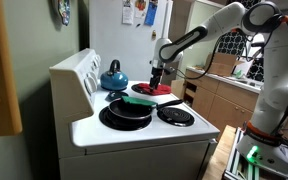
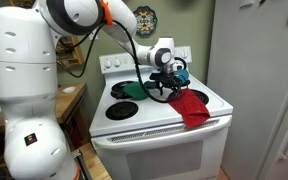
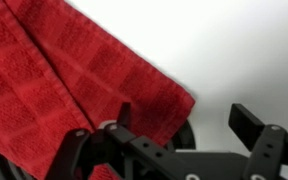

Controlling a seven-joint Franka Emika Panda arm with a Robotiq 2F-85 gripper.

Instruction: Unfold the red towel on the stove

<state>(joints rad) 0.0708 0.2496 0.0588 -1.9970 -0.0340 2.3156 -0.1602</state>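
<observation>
We find the red towel lying folded on the stove, at about 4 o'clock from the jaws in an exterior view. Its near end drapes over the front edge. In the wrist view it fills the frame from 9 to 12 o'clock. A doubled layer shows along its 9 o'clock side, so we judge the unfolding not yet done.

The arm reaches over the stove from its front and holds the jaws low above the towel's far end. The jaws stand open. In the wrist view one finger sits over the red cloth and the other is out at 3 o'clock over the bare white stove top, with the towel's edge between them. We read that straddle as a set-up for pinching the top layer at its edge, where it can be lifted off the layer below. We cannot tell whether either finger touches the cloth.

A black pan holding a green item lies at 8 o'clock from the towel in an exterior view, with a blue kettle behind it. With those so near, we think the flap would best open away from them.
</observation>
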